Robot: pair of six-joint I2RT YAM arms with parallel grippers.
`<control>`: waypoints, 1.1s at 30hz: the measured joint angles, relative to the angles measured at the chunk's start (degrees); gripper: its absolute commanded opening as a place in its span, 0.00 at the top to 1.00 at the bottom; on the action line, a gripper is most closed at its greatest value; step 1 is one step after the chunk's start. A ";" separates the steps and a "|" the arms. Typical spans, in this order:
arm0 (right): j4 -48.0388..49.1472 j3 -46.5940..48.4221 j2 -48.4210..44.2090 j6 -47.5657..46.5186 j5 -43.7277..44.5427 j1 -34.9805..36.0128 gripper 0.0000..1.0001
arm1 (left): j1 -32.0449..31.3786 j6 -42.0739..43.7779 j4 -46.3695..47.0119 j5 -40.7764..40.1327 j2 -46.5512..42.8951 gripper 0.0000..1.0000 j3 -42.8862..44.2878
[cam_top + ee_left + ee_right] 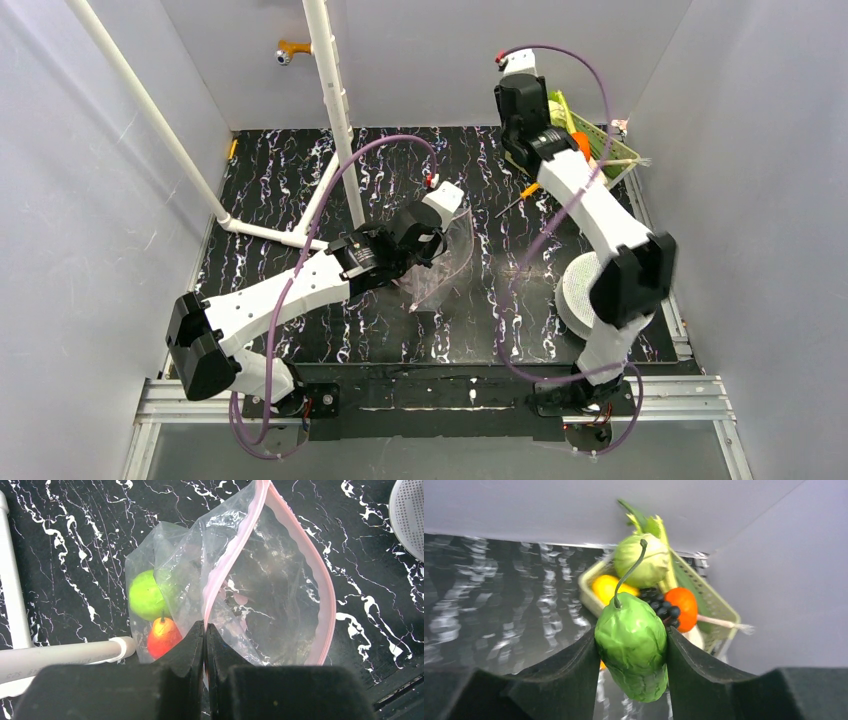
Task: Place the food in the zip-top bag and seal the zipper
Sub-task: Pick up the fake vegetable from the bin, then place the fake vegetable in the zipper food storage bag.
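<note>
Pinching the zipper [225,565] at mid-table, the left gripper [205,630] props the zip-top bag [270,580] agape (a green fruit [145,595] already inside), its mouth seemingly toward the right gripper [631,645], which clamps a green piece [631,630] above the basket [719,607], well apart at the far-right corner.

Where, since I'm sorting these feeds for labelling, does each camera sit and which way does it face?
Top external: fixed above and behind, looking down on the table; left arm and right arm show whole.
Left wrist: on the left arm, looking down past left gripper, shut on the zipper of the zip-top bag.
Right wrist: on the right arm, facing the corner basket past right gripper, shut on a green piece.
Shared: top and left wrist both show the zip-top bag.
</note>
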 measured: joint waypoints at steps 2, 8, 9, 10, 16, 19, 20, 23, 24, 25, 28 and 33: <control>-0.42 -6.04 -8.38 5.11 -1.69 2.26 0.99 | 0.00 0.07 0.02 -0.24 0.00 1.00 0.00; -0.94 -31.95 -26.74 21.06 -14.49 1.24 0.99 | 0.00 0.03 0.13 -0.61 -0.02 1.00 0.00; -1.26 -36.64 -28.56 23.14 -17.75 0.85 0.99 | 0.00 0.03 0.23 -0.61 -0.02 1.00 0.00; -1.53 -40.75 -30.02 24.89 -21.06 0.70 0.99 | 0.00 0.01 0.36 -0.61 -0.04 1.00 0.00; -1.67 -58.25 -42.34 31.27 -40.18 1.75 0.99 | 0.00 -0.19 0.42 -0.52 -0.21 1.00 0.00; 0.53 -62.16 -51.62 33.31 -46.70 2.61 0.99 | 0.00 -0.17 0.42 -0.53 -0.81 1.00 0.00; 1.87 -63.11 -54.74 34.08 -48.65 2.87 0.99 | 0.00 -0.18 0.42 -0.54 -1.12 1.00 0.00; 6.30 -64.90 -61.41 36.16 -53.38 3.81 0.99 | 0.00 -0.19 0.46 -0.52 -2.08 1.00 -0.01; 7.66 -65.14 -62.84 36.87 -54.79 4.28 0.99 | 0.00 -0.19 0.72 -0.52 -2.49 1.00 -0.17; 9.02 -65.20 -63.86 37.45 -56.05 4.87 0.99 | 0.00 -0.18 1.02 -0.55 -2.89 1.00 -0.34; 12.38 -64.82 -64.81 38.20 -58.56 7.84 0.99 | 0.00 -0.16 1.60 -0.65 -3.91 1.00 -0.60; 16.35 -62.20 -63.17 37.74 -58.54 15.08 0.99 | 0.00 -0.17 2.53 -0.61 -4.13 1.00 -0.80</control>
